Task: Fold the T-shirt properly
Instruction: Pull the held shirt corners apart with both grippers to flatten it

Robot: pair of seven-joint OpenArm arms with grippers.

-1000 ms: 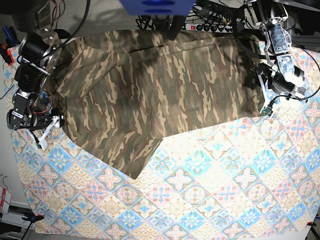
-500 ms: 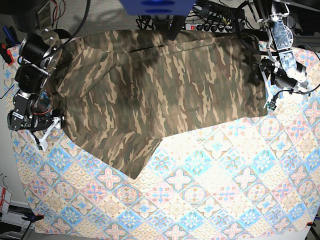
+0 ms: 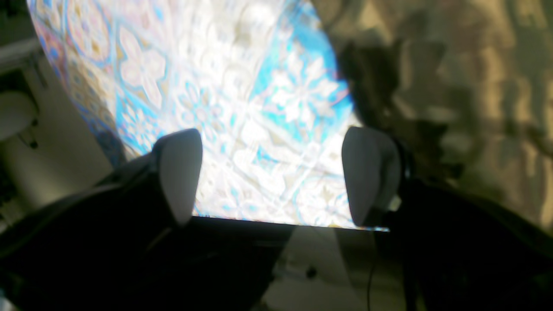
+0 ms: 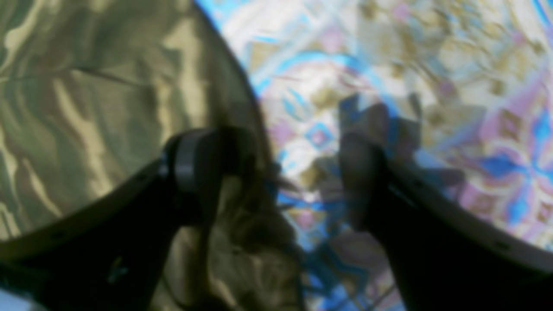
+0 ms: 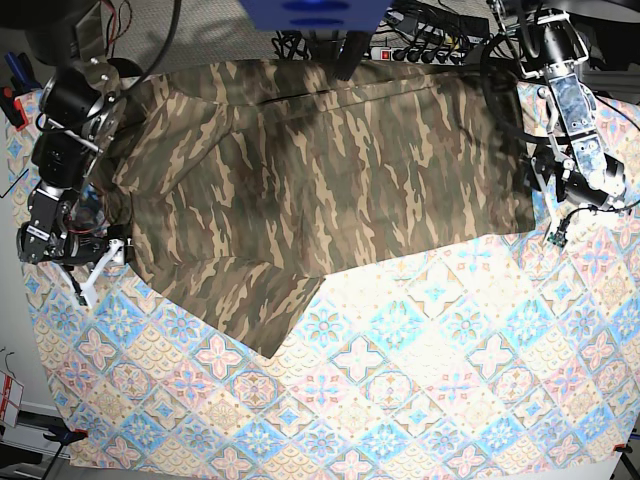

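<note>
Both sets of jaws are seen parted with nothing grasped. The T-shirt is spread across the far half of the patterned cloth. The left gripper and right gripper are positioned at its opposite edges.

T-shirt top edge hidden behind blue mount; both wrist views blurred; patterned cloth cut off below

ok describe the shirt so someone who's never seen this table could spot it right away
A tile-patterned cloth in blue, pink and cream covers the whole table. Across its far half lies the T-shirt, spread flat between the two arms. It is the only camouflage thing there: green, brown and tan blotches against the pastel tiles.
</note>
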